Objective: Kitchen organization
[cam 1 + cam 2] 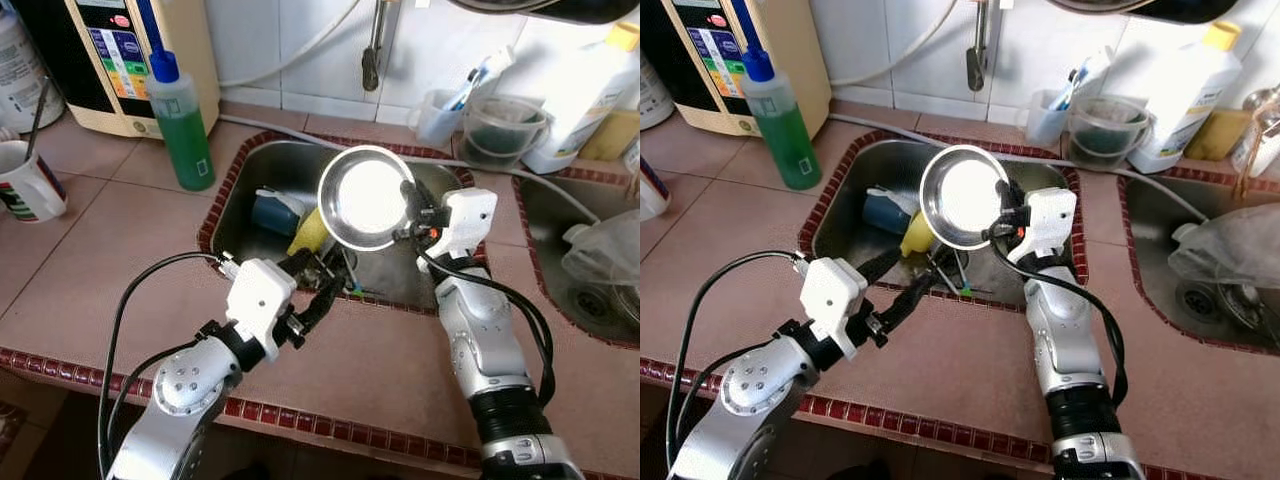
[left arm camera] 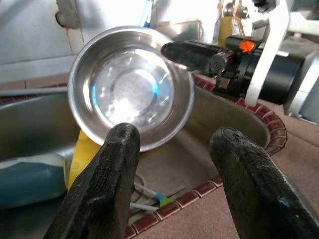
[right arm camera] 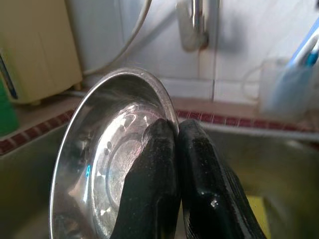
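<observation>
With its rim pinched between the closed fingers of the right gripper (image 3: 172,149), the steel bowl (image 1: 366,196) hangs tilted above the sink (image 1: 240,175), probably to drain, while the left gripper (image 2: 174,164), spread wide and empty, waits near the sink's front edge.

A home kitchen: tiled counter (image 1: 120,230), steel sink (image 1: 250,170), tap (image 1: 372,50), green dish soap bottle (image 1: 182,125).

Right gripper (image 3: 172,149) pinches its two black fingers together, silver arm reaching toward 12 o'clock. Left gripper (image 2: 174,164) spreads its fingers apart, pointing toward 2 o'clock.
</observation>
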Controlling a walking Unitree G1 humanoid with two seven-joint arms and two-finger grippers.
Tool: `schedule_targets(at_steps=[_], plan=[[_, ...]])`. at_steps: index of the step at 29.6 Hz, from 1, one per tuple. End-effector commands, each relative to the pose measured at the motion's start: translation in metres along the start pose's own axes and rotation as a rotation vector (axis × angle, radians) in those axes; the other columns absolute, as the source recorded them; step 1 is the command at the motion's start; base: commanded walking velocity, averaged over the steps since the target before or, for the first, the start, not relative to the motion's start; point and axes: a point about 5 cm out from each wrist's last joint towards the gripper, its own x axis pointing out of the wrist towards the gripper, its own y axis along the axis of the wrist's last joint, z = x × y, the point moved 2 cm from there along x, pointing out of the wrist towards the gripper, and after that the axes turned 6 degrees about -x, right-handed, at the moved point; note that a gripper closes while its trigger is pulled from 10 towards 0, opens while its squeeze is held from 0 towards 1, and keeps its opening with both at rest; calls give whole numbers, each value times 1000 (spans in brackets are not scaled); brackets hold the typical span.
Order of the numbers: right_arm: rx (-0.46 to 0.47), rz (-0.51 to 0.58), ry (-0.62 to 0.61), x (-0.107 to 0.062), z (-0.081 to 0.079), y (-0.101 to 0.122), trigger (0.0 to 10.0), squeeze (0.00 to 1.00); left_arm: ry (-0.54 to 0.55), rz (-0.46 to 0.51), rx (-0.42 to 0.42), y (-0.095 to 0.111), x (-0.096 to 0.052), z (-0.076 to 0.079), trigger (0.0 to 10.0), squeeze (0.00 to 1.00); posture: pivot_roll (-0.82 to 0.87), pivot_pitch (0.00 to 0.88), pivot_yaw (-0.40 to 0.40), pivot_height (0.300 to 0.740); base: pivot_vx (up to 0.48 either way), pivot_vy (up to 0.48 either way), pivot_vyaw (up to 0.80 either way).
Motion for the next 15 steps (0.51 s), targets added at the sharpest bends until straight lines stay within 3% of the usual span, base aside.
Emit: schedule_targets(at_steps=[1, 8, 15], plan=[[51, -16, 3, 3, 1, -1, 10000, 0, -29, -11, 1, 1, -2, 6, 10000, 0, -16, 239, 1, 740, 0, 0, 0], [162, -78, -45, 3, 6, -10, 10000, 0, -30, -11, -1, 3, -1, 6, 10000, 0, -12, 247, 1, 740, 0, 0, 0], [193, -162, -87, 4, 12, -21, 10000, 0, -29, -5, -6, 5, 1, 7, 10000, 0, -12, 246, 2, 740, 0, 0, 0]])
